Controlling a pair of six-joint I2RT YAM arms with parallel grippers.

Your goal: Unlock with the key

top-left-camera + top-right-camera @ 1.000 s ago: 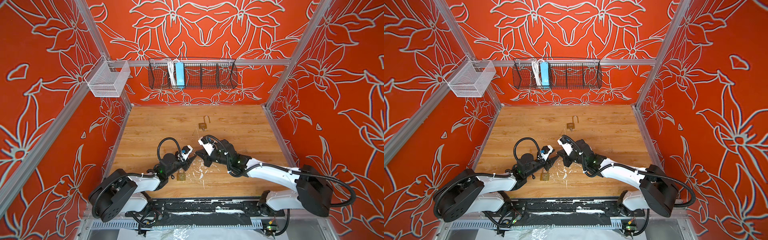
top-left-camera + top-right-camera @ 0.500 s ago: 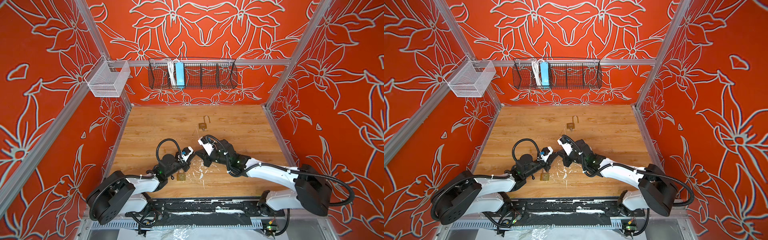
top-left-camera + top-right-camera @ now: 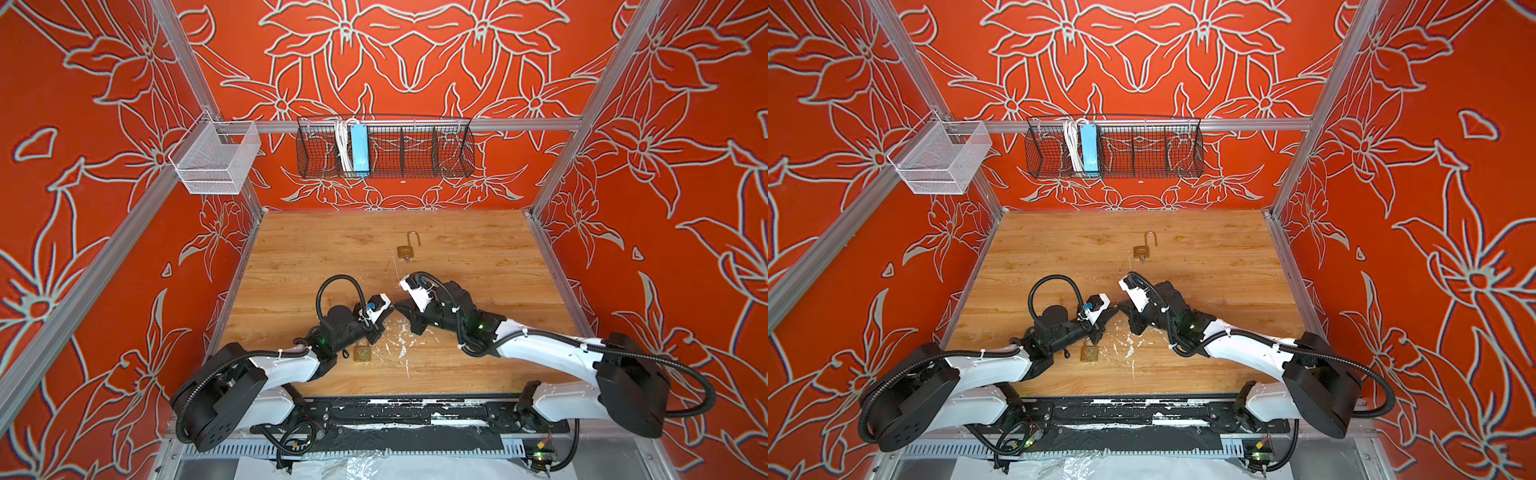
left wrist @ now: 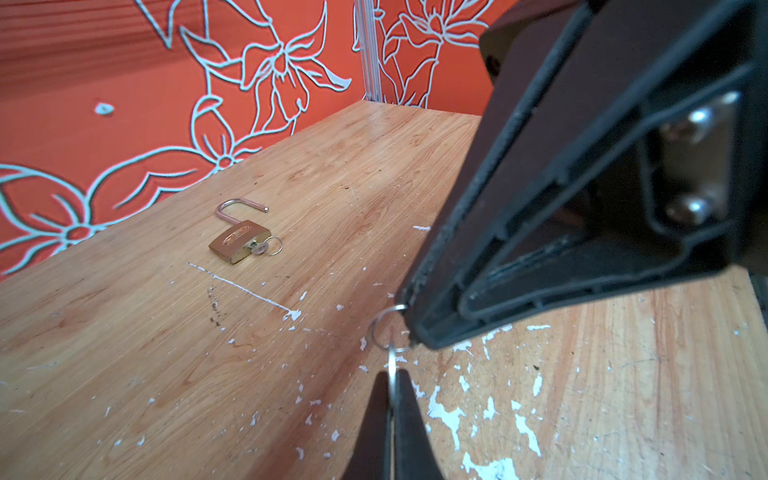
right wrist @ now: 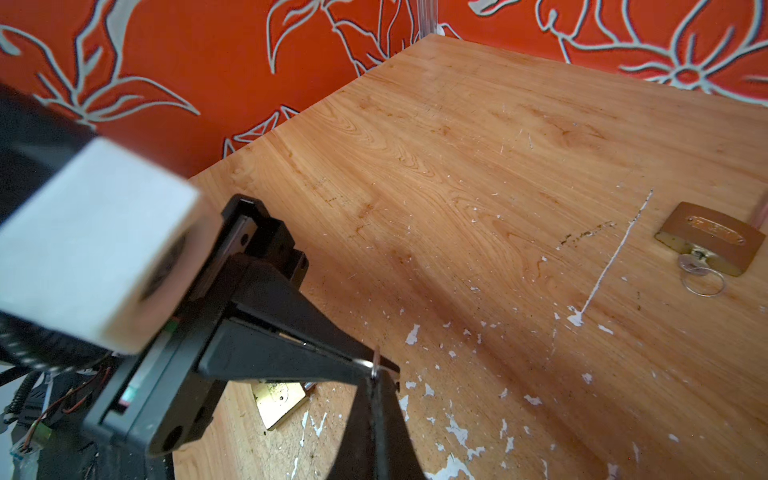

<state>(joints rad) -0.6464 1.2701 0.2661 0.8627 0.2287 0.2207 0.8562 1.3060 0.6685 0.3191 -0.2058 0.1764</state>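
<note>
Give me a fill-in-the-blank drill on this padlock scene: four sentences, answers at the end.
1. The table carries ___ brass padlocks.
2. The far padlock has its shackle ___.
3. The left gripper pinches the loose key and the right gripper its key ring; both are ___.
4. The near padlock lies beside the ___ arm.
Missing words: two; open; shut; left.

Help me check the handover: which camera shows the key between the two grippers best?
The left wrist view: the key stands edge-on in the shut left gripper, its ring pinched by the right gripper. The right wrist view shows only a sliver of the ring; in both top views the key is too small to make out.
</note>
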